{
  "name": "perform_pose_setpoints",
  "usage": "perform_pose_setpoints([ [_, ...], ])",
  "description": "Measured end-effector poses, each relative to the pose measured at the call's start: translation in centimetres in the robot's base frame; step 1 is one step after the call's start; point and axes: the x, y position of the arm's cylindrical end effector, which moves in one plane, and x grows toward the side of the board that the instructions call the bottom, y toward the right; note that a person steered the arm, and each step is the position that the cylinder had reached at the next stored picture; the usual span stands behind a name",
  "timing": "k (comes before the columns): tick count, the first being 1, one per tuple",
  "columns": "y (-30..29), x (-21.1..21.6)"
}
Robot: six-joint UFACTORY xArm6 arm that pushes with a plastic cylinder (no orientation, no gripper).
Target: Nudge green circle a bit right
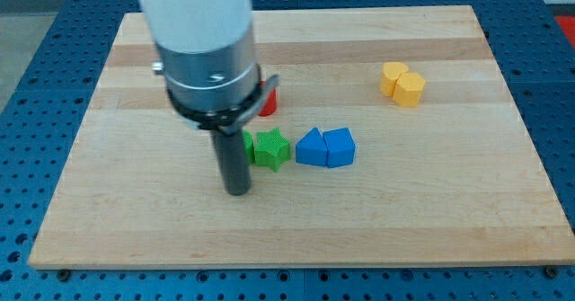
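Observation:
My tip (237,191) rests on the wooden board (296,229), left of centre. The green circle (247,145) is mostly hidden behind the rod; only a sliver of green shows at the rod's right edge, just above and right of my tip. A green star (270,149) sits right next to it on the right. Whether the rod touches the green circle cannot be told.
Two blue blocks, a triangle-like one (310,147) and a cube, lie touching right of the star. A red block (267,102) peeks from behind the arm. Two yellow blocks (402,84) sit together at the upper right.

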Motion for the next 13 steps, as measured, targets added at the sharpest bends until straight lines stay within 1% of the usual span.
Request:
perform_pose_setpoints([
  [1, -3.5, -1.1],
  [2, -5.4, -2.4],
  [4, -5.5, -5.6],
  [7, -2.6, -5.8],
  [13, -1.4, -5.8],
])
